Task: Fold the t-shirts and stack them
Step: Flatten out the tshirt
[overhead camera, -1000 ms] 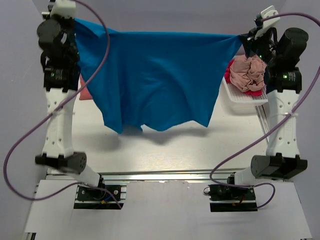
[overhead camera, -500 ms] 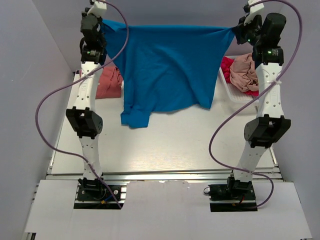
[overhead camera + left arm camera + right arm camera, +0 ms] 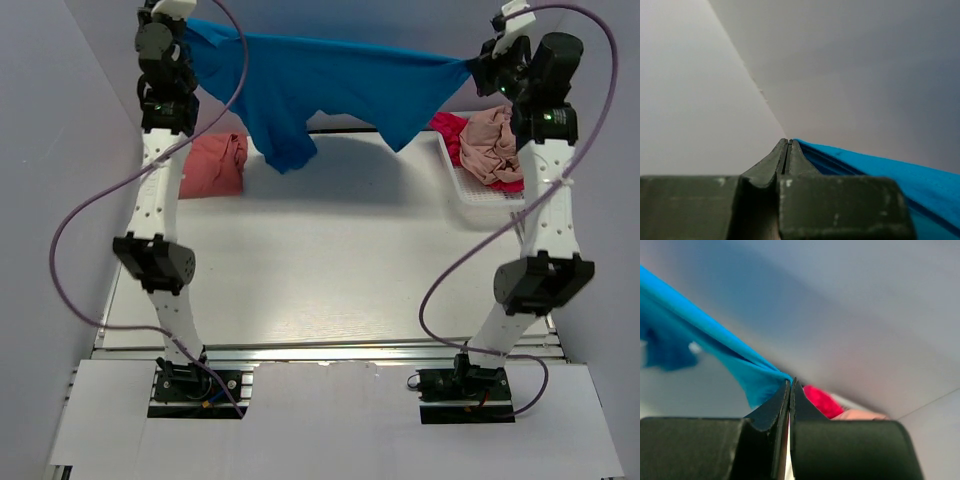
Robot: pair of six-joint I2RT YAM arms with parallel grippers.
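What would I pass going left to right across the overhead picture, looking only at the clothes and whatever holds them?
salmon-coral t-shirt lying on the table → blue t-shirt held up in the air → beige-pink t-shirt bunched in the white basket

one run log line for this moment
left gripper: shut on blue t-shirt | right gripper: shut on blue t-shirt | state: stretched in air between them

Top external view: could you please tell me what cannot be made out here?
In the top view:
Bright blue cotton t-shirt: its hanging cloth hides part of the table's far edge.
Magenta-red t-shirt: mostly under the beige-pink t-shirt.
Salmon-coral t-shirt: partly behind the left arm.
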